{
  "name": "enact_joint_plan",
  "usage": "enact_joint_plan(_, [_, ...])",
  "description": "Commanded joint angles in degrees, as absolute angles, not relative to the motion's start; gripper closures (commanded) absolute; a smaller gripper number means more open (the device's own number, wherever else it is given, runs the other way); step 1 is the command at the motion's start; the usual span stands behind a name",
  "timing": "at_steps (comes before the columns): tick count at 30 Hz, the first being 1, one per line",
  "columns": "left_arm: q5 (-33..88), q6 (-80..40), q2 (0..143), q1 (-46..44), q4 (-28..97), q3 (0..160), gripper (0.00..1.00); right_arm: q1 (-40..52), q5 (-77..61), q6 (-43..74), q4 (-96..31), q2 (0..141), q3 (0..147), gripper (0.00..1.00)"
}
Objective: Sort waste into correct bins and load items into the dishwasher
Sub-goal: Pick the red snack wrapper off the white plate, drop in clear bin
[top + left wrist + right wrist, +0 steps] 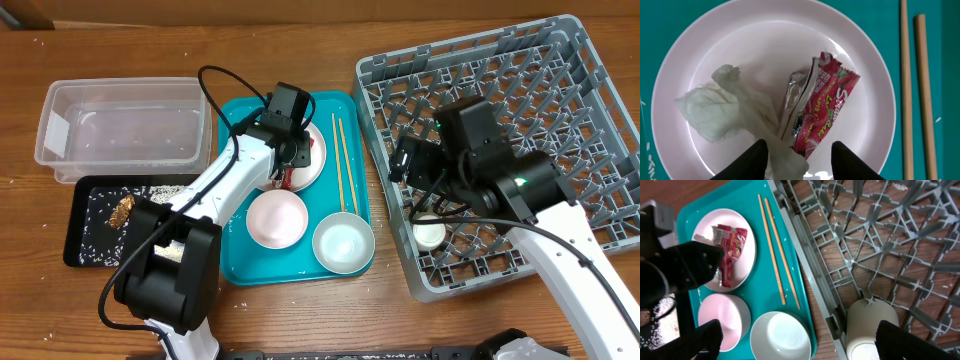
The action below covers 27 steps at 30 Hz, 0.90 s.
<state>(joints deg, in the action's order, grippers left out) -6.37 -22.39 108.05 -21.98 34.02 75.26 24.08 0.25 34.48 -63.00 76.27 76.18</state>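
A: Left gripper [801, 159]?
B: Its fingers are parted above the large pink plate [755, 45]; the lower end of the red wrapper [822, 107] and a tail of the paper wad [725, 107] lie between them; nothing is pinched.
A: Right gripper [807, 342]?
B: Spread wide, empty, over the left wall of the dish rack [560, 90]; the white cup [871, 327] is in the rack beneath it.
A: The rest?
B: Chopsticks [912, 90] lie side by side on the teal tray [670, 20], right of the plate; the pink dish [276, 218] and white bowl [343, 243] are there too; a brown scrap [122, 210] and rice grains lie in the black tray [80, 245], just beside the clear tub [125, 125].
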Motion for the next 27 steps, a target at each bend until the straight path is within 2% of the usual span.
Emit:
enact_joint_plan(1, [-6.0, -19.4, 105.5, -22.1, 35.5, 79.9, 0.57, 24.0, 0.3, 34.1, -62.9, 76.6, 77.2, 0.00])
enact_joint_plan(5, [-6.2, -16.9, 104.7, -22.2, 36.5, 82.8, 0.55, 24.0, 0.3, 34.1, -62.2, 76.6, 77.2, 0.00])
enact_joint_plan(9, [-11.9, -14.7, 106.5, -22.1, 35.7, 82.2, 0.47, 24.0, 0.3, 34.1, -62.0, 76.6, 77.2, 0.00])
enact_joint_plan(15, [-8.5, -13.4, 113.4, -22.2, 34.1, 82.2, 0.47, 24.0, 0.3, 34.1, -62.0, 76.6, 77.2, 0.00])
enact_joint_plan(17, [-5.3, -12.2, 115.5, -22.2, 33.3, 82.2, 0.52, 24.0, 0.3, 34.1, -62.0, 76.6, 77.2, 0.00])
enact_joint_plan(19, [-2.6, -12.0, 116.7, -22.2, 32.9, 82.2, 0.62, 24.0, 0.3, 34.1, -62.0, 76.6, 77.2, 0.00])
enact_joint_plan(20, [-1.4, -12.0, 116.8, -22.2, 32.9, 82.3, 0.75, 24.0, 0.3, 34.1, -62.2, 76.6, 77.2, 0.00])
enact_joint_plan(23, [-0.6, -12.1, 115.7, -22.2, 33.8, 83.0, 0.96, 24.0, 0.3, 34.1, -62.3, 76.6, 77.2, 0.00])
enact_joint_plan(27, [-0.6, -12.9, 112.0, -22.0, 38.9, 85.9, 0.96, 24.0, 0.3, 34.1, -62.4, 76.6, 77.2, 0.00])
